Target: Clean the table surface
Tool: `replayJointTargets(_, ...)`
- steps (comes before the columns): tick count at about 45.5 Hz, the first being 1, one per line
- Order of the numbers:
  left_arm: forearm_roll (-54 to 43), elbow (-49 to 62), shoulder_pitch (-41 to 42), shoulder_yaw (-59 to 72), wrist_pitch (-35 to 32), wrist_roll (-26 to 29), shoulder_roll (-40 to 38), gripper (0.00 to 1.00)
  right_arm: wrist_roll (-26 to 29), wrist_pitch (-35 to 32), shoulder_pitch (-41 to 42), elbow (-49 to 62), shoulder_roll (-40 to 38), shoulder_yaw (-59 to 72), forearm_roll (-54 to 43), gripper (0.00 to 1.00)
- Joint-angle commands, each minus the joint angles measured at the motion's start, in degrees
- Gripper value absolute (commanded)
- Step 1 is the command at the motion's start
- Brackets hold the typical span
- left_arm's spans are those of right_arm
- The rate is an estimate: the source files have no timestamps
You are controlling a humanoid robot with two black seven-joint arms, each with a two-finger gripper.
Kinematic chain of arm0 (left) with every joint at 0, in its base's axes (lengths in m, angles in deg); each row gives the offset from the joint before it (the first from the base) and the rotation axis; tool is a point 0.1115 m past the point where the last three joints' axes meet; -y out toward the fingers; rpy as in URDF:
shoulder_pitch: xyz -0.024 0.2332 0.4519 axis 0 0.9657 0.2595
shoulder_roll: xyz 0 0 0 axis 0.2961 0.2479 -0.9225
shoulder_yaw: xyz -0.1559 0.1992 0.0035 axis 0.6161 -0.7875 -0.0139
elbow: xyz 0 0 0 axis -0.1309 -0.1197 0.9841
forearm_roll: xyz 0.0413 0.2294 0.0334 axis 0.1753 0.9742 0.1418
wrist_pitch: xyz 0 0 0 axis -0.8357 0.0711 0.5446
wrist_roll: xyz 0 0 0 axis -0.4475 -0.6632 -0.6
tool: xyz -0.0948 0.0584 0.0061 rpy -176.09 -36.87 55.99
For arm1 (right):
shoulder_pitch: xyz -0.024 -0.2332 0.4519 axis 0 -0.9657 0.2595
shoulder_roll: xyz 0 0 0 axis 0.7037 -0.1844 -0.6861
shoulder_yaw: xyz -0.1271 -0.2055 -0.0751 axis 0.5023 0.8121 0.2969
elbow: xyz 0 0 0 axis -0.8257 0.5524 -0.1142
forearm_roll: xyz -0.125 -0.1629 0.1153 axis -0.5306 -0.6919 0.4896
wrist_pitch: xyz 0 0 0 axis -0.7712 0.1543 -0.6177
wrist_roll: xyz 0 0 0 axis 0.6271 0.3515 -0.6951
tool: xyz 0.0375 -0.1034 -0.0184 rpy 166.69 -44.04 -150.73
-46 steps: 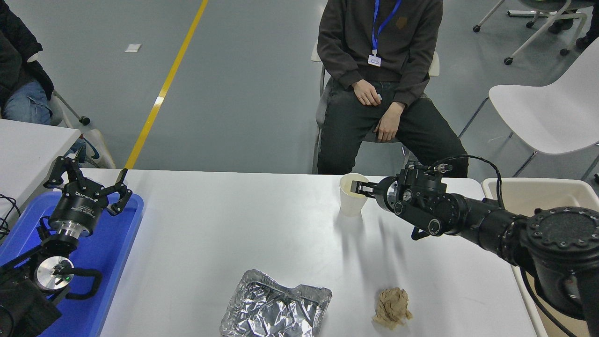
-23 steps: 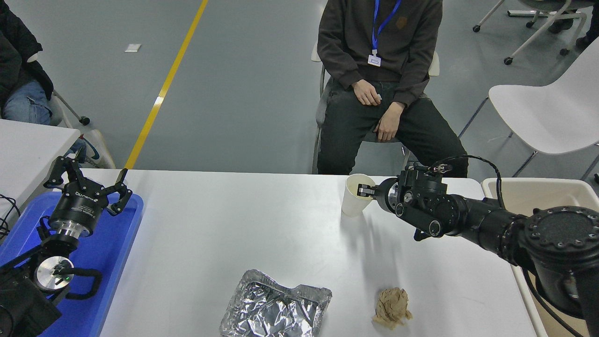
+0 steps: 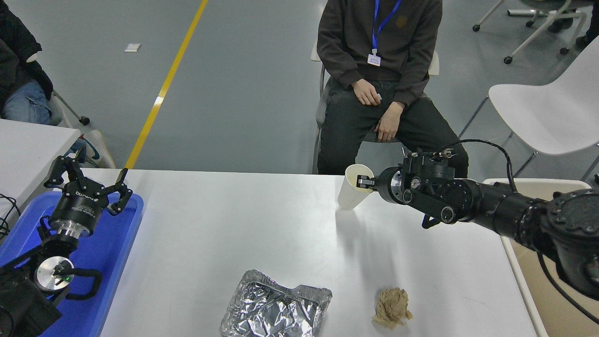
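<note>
Tabletop (image 3: 243,224), white, spans the view; right gripper (image 3: 366,183) pinches a tilted paper cup's (image 3: 352,188) rim above its far edge. Left gripper (image 3: 89,187) splayed over a blue tray (image 3: 107,252). Near edge: foil container (image 3: 276,306), crumpled brown napkin (image 3: 392,306).

Black jointed arms, looping cable, ringed screws.

R tool (image 3: 364,183) has lifted paper cup (image 3: 352,187) off table (now tilted), arm raised.
</note>
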Motion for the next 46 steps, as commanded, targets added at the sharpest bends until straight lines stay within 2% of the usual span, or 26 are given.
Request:
replayJointTargets(1,0.01,-0.02,0.04,0.0,-0.08,-0.01,0.01,1.0,-0.24,-0.42,5.95,-13.78,-9.64,0.56,-0.36,0.0)
replayJointTargets(21,0.01,-0.02,-0.05,0.0,0.01,-0.01,0.01,1.0,-0.15,-2.8,19.31,-30.13,-24.23,5.22,-0.01,0.0)
replayJointTargets(37,0.01,-0.02,0.04,0.0,-0.08,-0.01,0.01,1.0,-0.15,-5.25,29.41,-38.31,-34.42,9.7,-0.09,0.0)
replayJointTargets(46,0.01,-0.02,0.04,0.0,-0.08,-0.01,0.01,1.0,0.02,-6.31,29.68,-38.75,-38.56,9.79,-1.06,0.0)
